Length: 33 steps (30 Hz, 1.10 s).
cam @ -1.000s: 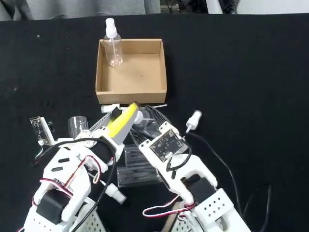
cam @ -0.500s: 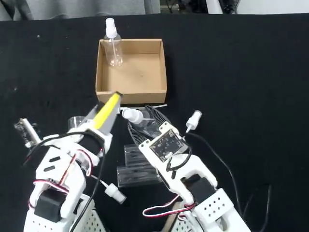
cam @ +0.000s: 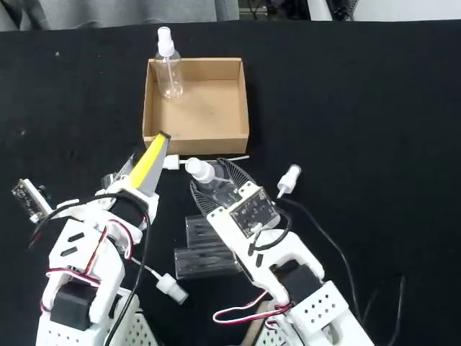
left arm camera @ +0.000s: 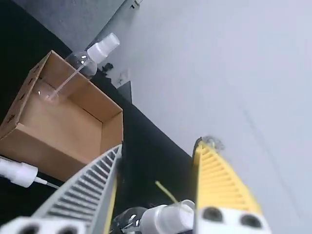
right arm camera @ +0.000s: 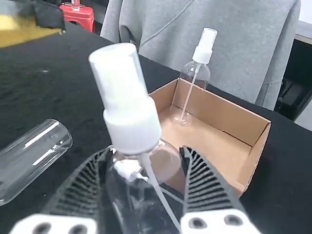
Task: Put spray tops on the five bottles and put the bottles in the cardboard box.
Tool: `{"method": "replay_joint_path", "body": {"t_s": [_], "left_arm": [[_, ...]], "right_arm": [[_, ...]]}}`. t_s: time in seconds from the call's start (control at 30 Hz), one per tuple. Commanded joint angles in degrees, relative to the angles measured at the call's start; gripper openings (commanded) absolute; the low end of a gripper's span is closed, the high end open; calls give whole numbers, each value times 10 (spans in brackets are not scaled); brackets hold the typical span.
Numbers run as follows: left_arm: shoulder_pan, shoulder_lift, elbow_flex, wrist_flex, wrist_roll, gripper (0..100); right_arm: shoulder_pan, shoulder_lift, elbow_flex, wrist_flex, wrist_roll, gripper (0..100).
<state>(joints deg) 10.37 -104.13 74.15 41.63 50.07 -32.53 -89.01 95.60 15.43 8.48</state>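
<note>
White spray top (cam: 196, 170) fitted; left jaws withdrawn.
These stand parted, empty; right jaws clamp the clear plastic bottle (right arm camera: 165, 161) near the brown cardboard box (cam: 196, 143); boxing next.

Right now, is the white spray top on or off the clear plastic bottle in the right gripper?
On: the white spray top caps the clear plastic bottle, its tube running down inside.

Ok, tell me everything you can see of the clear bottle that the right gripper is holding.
The clear, round-bodied plastic bottle wears a white spray top, with a thin white dip tube inside. It looks empty. The right gripper is shut on its body, top leaning toward the brown cardboard box, just short of its front wall.
</note>
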Motion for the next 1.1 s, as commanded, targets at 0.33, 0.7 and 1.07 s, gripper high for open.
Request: {"method": "replay_joint_path", "body": {"t_s": [0.33,0.7,1.07], "left_arm": [[0,-4,35,-12,-52,213],[95,-4,64,-11,-111,213],[131,-4,69,-7,-156,213]], "right_arm": [[-8,-15,-7,-59,-66,43],[-8,-15,-6,-58,-66,43],[-8,-13,-5,-55,-66,43]]}}
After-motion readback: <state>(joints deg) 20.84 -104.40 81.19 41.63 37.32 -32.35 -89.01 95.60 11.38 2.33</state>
